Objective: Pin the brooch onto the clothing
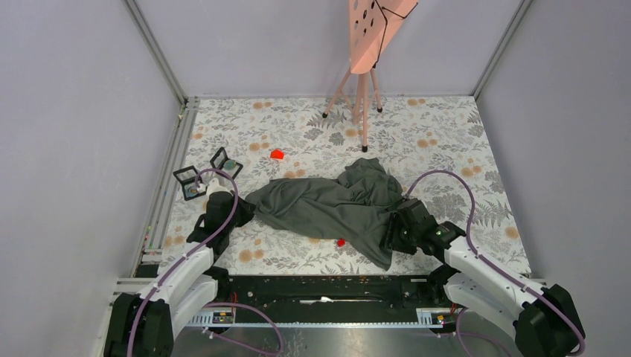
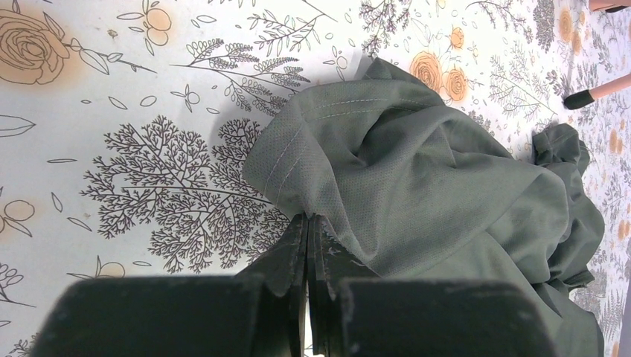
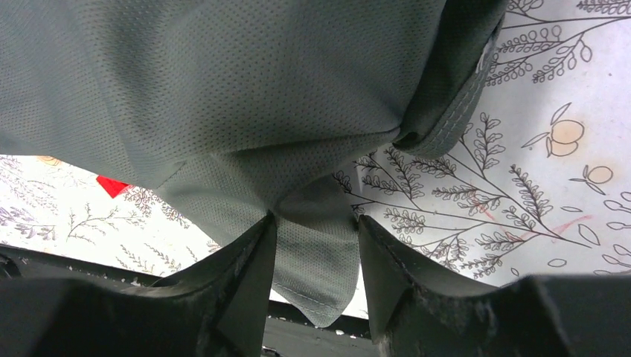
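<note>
spreading step, i'd say: your left claw (image 2: 307, 218) pinches the t-shirt (image 2: 417, 171), right claw (image 3: 316, 219) straddles it (unclenched); clench, then flatten.

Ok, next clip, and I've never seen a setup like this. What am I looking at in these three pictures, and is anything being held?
Two robot arms are bolted at the near edge of a table with a floral cover. The wide picture comes from a fixed camera above and behind them. The other two come from a camera on each wrist, so the dark shapes at the bottom are that arm's own fingers.

A dark grey T-shirt lies crumpled in the middle. The left gripper is pinched shut on its stitched edge. The right gripper stands open, with a fold of the shirt hanging between its fingers.

Also on the table are a small red piece beyond the shirt and another red piece at its near edge, both too small to identify. There is also a pair of black-framed cases and a pink tripod.
</note>
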You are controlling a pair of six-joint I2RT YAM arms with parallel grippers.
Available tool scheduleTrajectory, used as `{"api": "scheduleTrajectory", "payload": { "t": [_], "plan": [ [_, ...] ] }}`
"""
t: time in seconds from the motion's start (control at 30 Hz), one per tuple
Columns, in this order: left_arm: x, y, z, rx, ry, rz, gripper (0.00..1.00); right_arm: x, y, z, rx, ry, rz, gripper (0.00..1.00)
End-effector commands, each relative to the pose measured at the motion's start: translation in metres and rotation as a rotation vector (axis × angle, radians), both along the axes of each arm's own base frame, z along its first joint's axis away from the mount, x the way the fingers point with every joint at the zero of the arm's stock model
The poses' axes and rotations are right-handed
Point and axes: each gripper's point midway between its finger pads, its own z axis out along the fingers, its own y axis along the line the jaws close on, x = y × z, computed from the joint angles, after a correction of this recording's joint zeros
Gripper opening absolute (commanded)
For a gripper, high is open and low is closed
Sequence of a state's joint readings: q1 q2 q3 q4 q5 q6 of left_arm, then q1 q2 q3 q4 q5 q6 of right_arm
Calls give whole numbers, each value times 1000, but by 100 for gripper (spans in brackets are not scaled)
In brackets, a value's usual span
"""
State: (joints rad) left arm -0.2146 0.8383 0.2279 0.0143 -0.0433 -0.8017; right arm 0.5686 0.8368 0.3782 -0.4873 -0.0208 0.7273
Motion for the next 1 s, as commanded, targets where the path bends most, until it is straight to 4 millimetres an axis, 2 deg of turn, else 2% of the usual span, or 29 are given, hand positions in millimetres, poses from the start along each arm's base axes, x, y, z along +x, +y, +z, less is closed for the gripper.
{"api": "scheduleTrajectory", "payload": {
  "t": [0.0,0.13,0.23,0.3,0.37,0.47,0.53,0.63,0.73,0.8,0.9,0.93,0.97],
  "plan": [
    [14,-3,26,-13,-79,-9,0,3,5,-3,21,2,7,52],
    [15,-3,29,-22,-90,-2,0,4,16,-4,67,18,21,49],
    [17,-4,33,-36,-103,4,0,8,22,-1,86,6,49,34],
    [19,-4,37,-43,-116,9,0,13,26,4,99,-20,67,14],
    [22,-4,44,-52,-136,13,0,22,32,16,115,-61,82,0],
    [30,-4,67,-58,-188,22,0,37,39,44,142,-151,99,0],
    [36,-2,88,-61,-232,37,0,51,41,70,155,-244,100,0],
    [44,1,137,-62,-340,51,0,77,40,131,165,-447,85,0],
    [52,2,200,-32,-479,36,0,98,25,198,118,-669,52,0],
    [56,-4,242,15,-563,-28,0,107,14,248,90,-811,30,0],
    [59,-17,305,87,-696,-141,0,113,1,321,46,-987,18,0],
    [56,-20,335,106,-761,-167,0,113,-2,346,33,-1041,21,0],
    [55,-21,356,125,-807,-187,0,112,-6,369,19,-1089,24,0]
  ]
}}
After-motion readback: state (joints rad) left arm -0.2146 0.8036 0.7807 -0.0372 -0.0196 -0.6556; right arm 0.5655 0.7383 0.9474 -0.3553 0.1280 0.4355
